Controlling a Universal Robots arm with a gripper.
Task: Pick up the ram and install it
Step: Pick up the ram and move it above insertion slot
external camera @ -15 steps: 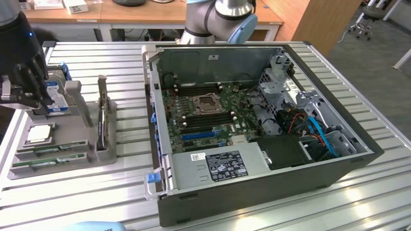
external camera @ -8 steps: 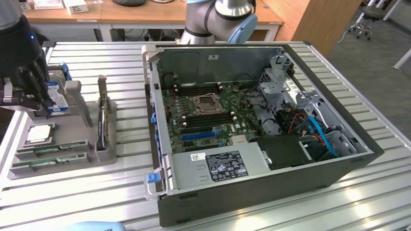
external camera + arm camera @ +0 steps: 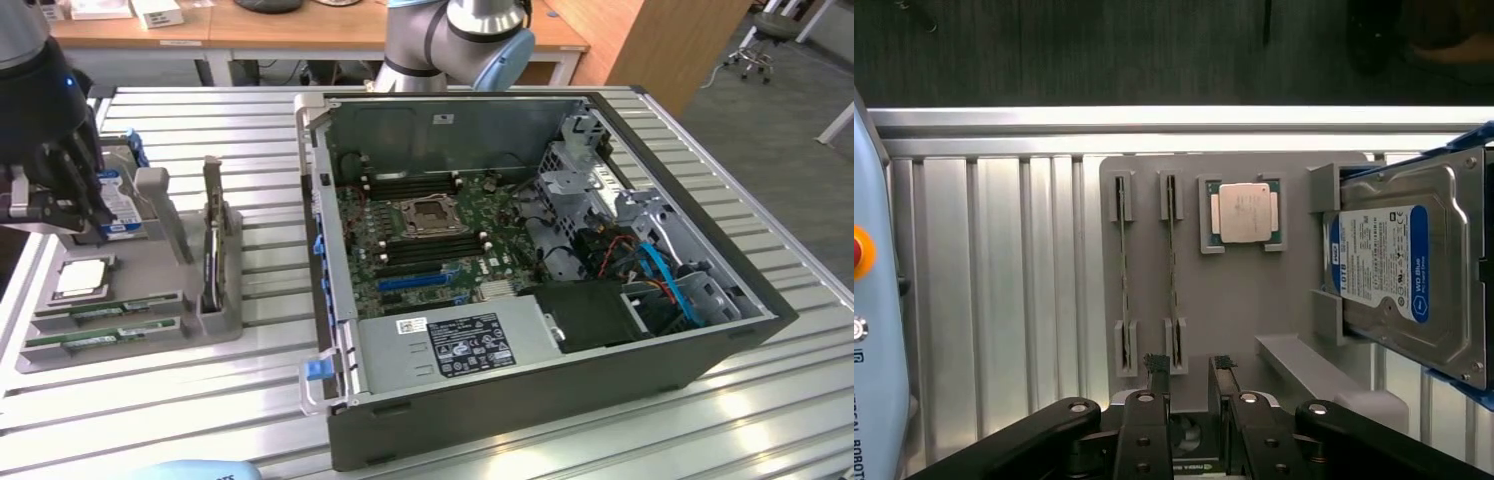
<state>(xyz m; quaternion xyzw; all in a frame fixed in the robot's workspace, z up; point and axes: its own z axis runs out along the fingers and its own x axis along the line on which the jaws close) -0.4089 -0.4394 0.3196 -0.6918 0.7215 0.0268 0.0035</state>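
The gripper (image 3: 1189, 368) hangs over the grey tray (image 3: 1254, 300), jaws apart and empty. The ram (image 3: 1174, 265) stands on edge in its tray slot, just beyond the fingertips, not between them.

Bench (image 3: 200, 420): ribbed silver metal slats with even, bright light glinting off them. Behind it is a row of light wooden desks (image 3: 307, 38) with white boxes (image 3: 134, 12) on top. A tall wooden panel (image 3: 667, 40) stands at the rear on the exterior view's right. Grey carpet floor (image 3: 781, 120) lies beyond that, with a castor stool (image 3: 758, 45) on it. In the wrist view, dark floor (image 3: 1104, 50) shows past the bench's edge rail (image 3: 1154, 120).
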